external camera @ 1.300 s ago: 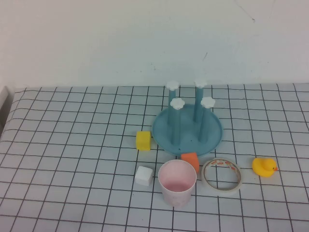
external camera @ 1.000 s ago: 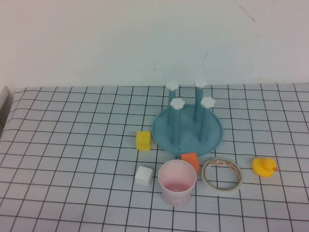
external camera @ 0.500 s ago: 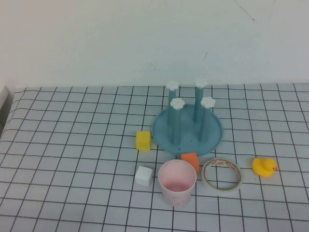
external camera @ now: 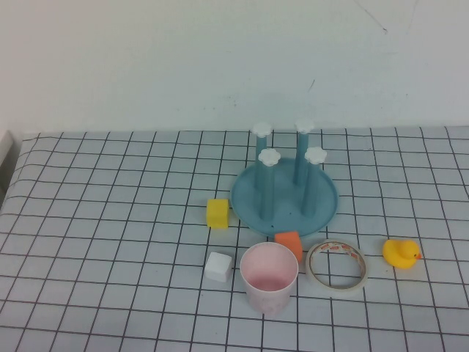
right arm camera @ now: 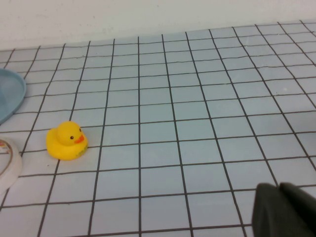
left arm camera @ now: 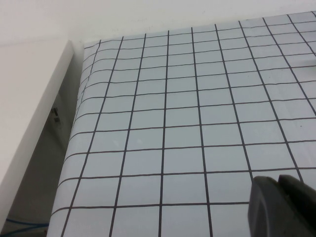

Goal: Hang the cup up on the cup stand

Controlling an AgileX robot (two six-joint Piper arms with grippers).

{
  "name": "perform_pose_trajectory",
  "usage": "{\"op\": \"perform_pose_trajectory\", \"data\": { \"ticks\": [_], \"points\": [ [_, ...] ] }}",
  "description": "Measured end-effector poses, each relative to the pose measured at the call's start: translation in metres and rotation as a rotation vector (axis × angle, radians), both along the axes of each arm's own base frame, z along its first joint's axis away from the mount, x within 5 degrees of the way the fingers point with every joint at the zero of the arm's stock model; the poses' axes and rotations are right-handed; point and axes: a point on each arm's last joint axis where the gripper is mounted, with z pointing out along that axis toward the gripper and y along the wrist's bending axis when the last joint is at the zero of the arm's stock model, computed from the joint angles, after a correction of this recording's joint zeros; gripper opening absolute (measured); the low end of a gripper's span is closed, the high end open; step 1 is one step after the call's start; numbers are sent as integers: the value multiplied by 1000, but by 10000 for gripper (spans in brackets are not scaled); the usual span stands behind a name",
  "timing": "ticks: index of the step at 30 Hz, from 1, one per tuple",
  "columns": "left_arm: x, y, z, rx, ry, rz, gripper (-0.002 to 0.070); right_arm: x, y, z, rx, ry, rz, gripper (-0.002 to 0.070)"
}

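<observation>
The pale pink cup stands upright, mouth up, near the table's front edge in the high view. Behind it sits the blue cup stand, its four pegs topped by white flower caps and all bare. Neither arm shows in the high view. In the left wrist view my left gripper is shut over bare checked cloth near the table's left edge, holding nothing. In the right wrist view my right gripper is shut and empty over the cloth, to the right of the stand's rim.
An orange block touches the cup's far side. A white block lies to its left and a yellow block beside the stand. A tape ring and a yellow rubber duck lie right of the cup.
</observation>
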Motion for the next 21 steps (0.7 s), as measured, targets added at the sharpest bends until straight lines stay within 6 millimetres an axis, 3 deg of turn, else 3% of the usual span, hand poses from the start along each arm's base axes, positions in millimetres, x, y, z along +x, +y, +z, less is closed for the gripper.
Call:
{"op": "perform_pose_trajectory", "data": {
  "ticks": [7,21],
  "points": [
    [0,0,0,5,0,0,-2,0,0,0,0,0,0,-1],
    [0,5,1,183,-12,9,-2,0,0,0,9,-1,1,-1]
  ]
}}
